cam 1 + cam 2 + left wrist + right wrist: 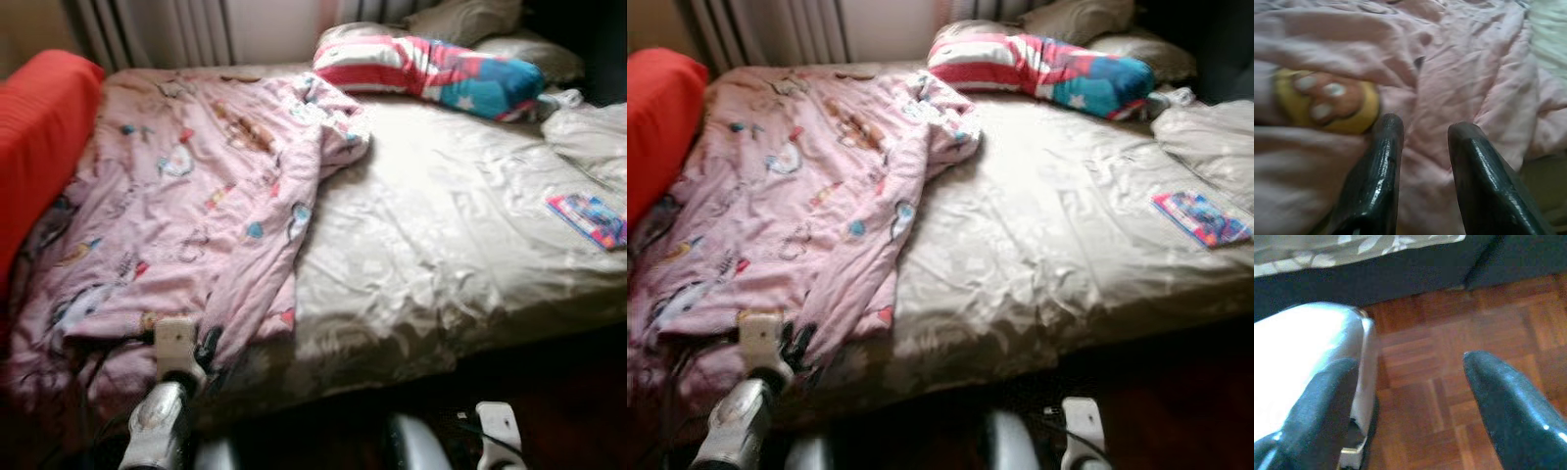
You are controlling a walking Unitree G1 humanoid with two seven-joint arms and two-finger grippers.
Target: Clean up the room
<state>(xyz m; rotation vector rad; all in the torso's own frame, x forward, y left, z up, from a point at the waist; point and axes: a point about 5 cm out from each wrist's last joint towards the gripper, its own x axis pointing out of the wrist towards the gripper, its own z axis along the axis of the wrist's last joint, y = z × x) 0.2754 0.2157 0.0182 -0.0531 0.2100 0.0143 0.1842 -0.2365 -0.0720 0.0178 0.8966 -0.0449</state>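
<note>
Item: pink duvet [186,206], bunched over the bed [441,255]; left tool [1420,142], fingers apart, probably touching its near hem—close on one thick fold; right tool [1410,396] idle, fingers apart.

Pink cartoon-print blanket [196,215] lies crumpled across the bed's left half

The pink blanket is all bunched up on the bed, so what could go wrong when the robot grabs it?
1. The left gripper has its fingers open right over the pink blanket, apart from the fabric. It might pinch only a thin fold, which could slip out.
2. The blanket hangs over the bed's near edge, so a pull could drag it onto the floor.
3. The colourful booklet lies near the bed's edge; tugging the bedding might knock it off.
</note>
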